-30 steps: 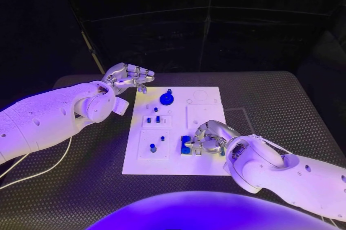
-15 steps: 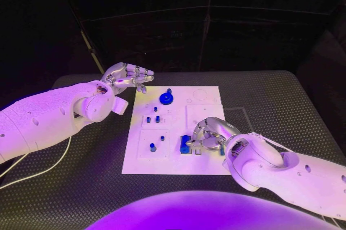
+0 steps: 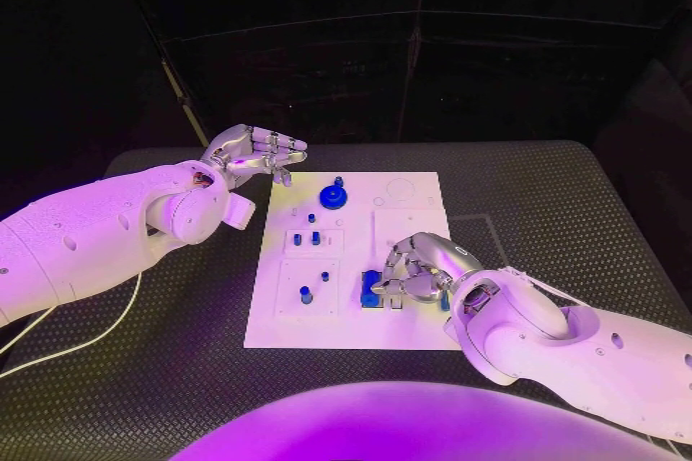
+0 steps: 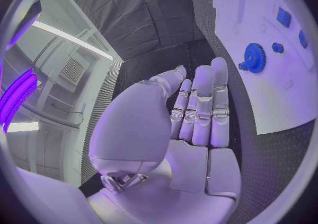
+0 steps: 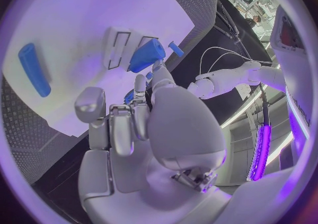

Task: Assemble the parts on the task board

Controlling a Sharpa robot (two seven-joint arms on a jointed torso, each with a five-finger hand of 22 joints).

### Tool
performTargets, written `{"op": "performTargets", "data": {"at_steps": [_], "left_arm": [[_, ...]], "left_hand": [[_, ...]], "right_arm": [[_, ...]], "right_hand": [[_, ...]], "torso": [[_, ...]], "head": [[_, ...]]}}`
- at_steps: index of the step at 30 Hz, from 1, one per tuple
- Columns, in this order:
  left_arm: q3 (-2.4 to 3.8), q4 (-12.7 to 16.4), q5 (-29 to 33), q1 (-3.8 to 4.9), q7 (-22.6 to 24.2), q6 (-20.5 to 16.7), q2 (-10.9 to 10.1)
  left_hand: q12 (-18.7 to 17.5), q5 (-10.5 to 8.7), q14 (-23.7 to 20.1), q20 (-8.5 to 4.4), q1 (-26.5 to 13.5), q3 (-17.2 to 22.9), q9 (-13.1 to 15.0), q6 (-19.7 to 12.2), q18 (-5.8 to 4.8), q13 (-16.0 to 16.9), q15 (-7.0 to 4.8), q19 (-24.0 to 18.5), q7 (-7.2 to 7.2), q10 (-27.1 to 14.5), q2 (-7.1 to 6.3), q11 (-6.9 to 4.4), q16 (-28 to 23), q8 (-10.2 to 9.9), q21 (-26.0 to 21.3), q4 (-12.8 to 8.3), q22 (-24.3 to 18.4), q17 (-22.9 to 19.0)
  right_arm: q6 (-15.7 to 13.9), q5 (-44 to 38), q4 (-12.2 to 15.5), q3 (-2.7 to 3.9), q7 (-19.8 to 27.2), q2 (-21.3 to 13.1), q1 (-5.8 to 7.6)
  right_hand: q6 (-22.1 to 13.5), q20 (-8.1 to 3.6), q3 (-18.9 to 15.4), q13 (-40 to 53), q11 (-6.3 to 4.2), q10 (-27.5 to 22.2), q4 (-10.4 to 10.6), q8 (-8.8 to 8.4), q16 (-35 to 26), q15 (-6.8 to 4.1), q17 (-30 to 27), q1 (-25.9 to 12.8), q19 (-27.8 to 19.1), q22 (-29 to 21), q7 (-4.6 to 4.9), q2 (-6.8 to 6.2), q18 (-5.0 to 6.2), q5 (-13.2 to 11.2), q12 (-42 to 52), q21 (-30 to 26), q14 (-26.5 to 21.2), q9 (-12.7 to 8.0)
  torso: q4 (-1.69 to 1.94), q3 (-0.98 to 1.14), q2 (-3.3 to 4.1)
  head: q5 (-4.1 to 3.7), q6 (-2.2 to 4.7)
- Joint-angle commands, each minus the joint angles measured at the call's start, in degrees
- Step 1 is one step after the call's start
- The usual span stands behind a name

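The white task board [image 3: 411, 326] lies in the middle of the black table. My right hand [image 3: 418, 266] hovers low over its near right part, fingers curled beside a blue block [image 3: 371, 287]. In the right wrist view the blue block [image 5: 147, 54] sits tilted at my fingertips [image 5: 159, 67], beside two rectangular slots [image 5: 119, 49]. A blue cylinder [image 5: 33, 69] lies flat on the board. My left hand [image 3: 254, 151] hangs above the table off the board's far left corner and holds nothing. Its fingers [image 4: 202, 102] are stretched out side by side. A blue gear [image 3: 333, 198] stands near it.
Small blue pegs [image 3: 306, 239] stand in the board's left column, with further ones [image 3: 306, 295] nearer me. The blue gear [image 4: 254, 54] and blue pieces [image 4: 283, 17] also show in the left wrist view. A white cable [image 3: 87, 336] runs over the table at the left.
My right hand has shifted slightly toward the far side over the board, the blue block staying at its fingertips. My left hand has not moved.
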Motion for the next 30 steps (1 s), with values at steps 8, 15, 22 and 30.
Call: {"op": "performTargets", "data": {"at_steps": [8, 15, 22, 30], "left_arm": [[0.05, 0.1, 0.2, 0.09, 0.2, 0.4, 0.0], [0.05, 0.2, 0.2, 0.09, 0.1, 0.5, -0.1], [0.05, 0.2, 0.2, 0.09, 0.1, 0.4, -0.1], [0.05, 0.2, 0.2, 0.09, 0.0, 0.4, -0.1]], "left_hand": [[0.2, 0.05, -0.3, 0.12, -0.4, -0.2, -0.1, -0.2, 0.77, 0.0, 0.15, -0.1, 0.22, -0.4, 0.03, -0.05, 0.1, 0.2, -0.2, 0.0, -0.1, -0.1], [0.2, 0.05, -0.3, 0.12, -0.4, -0.2, -0.1, -0.2, 0.77, 0.0, 0.15, -0.1, 0.22, -0.4, 0.03, -0.05, 0.1, 0.2, -0.2, 0.0, -0.1, -0.1], [0.2, 0.05, -0.3, 0.12, -0.4, -0.2, -0.1, -0.2, 0.77, 0.0, 0.15, -0.1, 0.22, -0.4, 0.03, -0.05, 0.1, 0.2, -0.2, 0.0, -0.1, -0.1], [0.2, 0.05, -0.3, 0.12, -0.4, -0.2, -0.1, -0.2, 0.77, 0.0, 0.15, -0.1, 0.22, -0.4, 0.03, -0.05, 0.1, 0.2, -0.2, 0.0, -0.1, -0.1]], "right_arm": [[0.9, 2.9, 0.1, 0.01, 5.9, 0.1, 0.05], [3.2, 2.6, -0.3, 0.02, 5.5, 0.5, 0.05], [5.3, 1.8, -0.8, 0.03, 4.6, 0.8, 0.05], [3.6, -0.3, -1.4, 0.04, 2.0, 0.7, 0.06]], "right_hand": [[0.5, 0.02, -0.5, 3.7, -0.25, 0.6, 0.0, 0.30, 0.4, -0.42, 10.7, -0.1, 0.6, 0.3, -0.08, -0.01, -0.97, -0.1, 0.2, 0.3, 5.2, 0.1], [0.6, -0.13, -0.4, 3.8, -0.38, 0.6, -0.8, 0.39, 0.4, -0.55, 10.7, 1.1, 0.6, 0.4, -0.21, 0.15, -0.98, -0.6, 0.2, 0.4, 5.2, 0.1], [0.7, -0.20, -0.4, 3.8, -0.46, 0.6, -1.4, 0.50, 0.4, -0.62, 10.6, 1.9, 0.6, 0.4, -0.29, 0.23, -0.99, -0.7, 0.2, 0.4, 5.2, 0.1], [1.3, -0.31, -0.1, 4.0, -0.63, 0.7, -1.7, 0.72, 0.4, -0.73, 10.7, 2.7, 0.6, 0.5, -0.50, 1.36, -1.00, -0.7, 0.3, 0.4, 5.2, 0.2]], "torso": [[0.04, -0.04, -0.02], [0.08, -0.02, 0.02], [0.06, -0.04, 0.01], [0.01, 0.01, -0.03]], "head": [[0.01, -0.15], [0.19, -0.29], [0.32, -0.33], [0.31, -0.33]]}}
